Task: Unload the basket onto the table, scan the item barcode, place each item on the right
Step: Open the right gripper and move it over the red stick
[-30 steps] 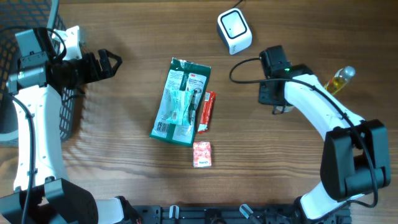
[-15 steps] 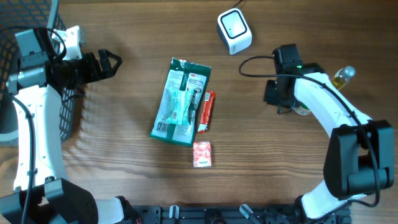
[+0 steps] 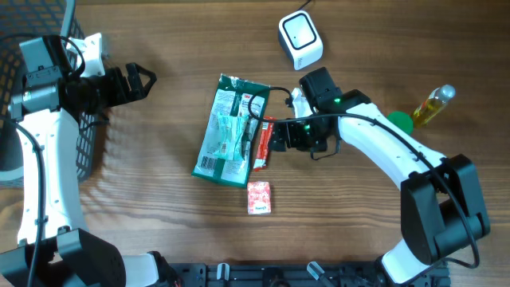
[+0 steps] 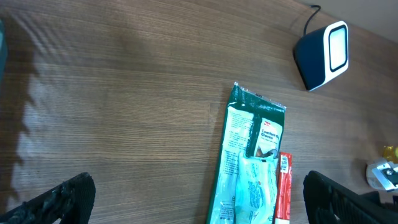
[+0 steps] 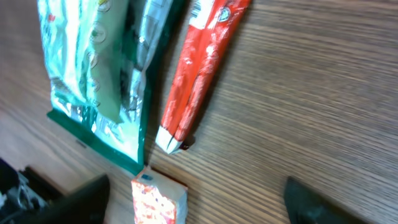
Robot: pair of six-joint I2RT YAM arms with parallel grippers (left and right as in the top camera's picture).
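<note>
So the red stick packet [image 3: 261,153] is lying flat on the desk [image 3: 159,207], pretty much dead centre. Its long side is tucked right up against the right edge of the big green package [image 3: 229,127]. In the right wrist view, the stick [image 5: 199,74] runs diagonally, and one end points down toward a little red-and-white packet [image 5: 155,200]. That one sits just below, close by but not touching.

The right pincer [image 3: 276,137] hangs just to the right of the stick with its jaws spread wide and nothing in them. Its wrist view shows the two fingers [image 5: 68,202] far out at the bottom corners, with the stick on the wood between them. Can't tell whether a fingertip actually touches the wrapper.

The white scanner [image 3: 300,40] stands at the far edge of the desk, up and to the right of the green package, well apart from the stick. Off on the right side there's a bottle of yellow liquid [image 3: 434,104] lying next to a round green-topped item.

The left pincer [image 3: 142,80] is way over on the left beside a dark mesh basket [image 3: 88,151]. It's also wide open and empty, with its fingers [image 4: 56,199] just peeking into the bottom corners of its wrist view.
</note>
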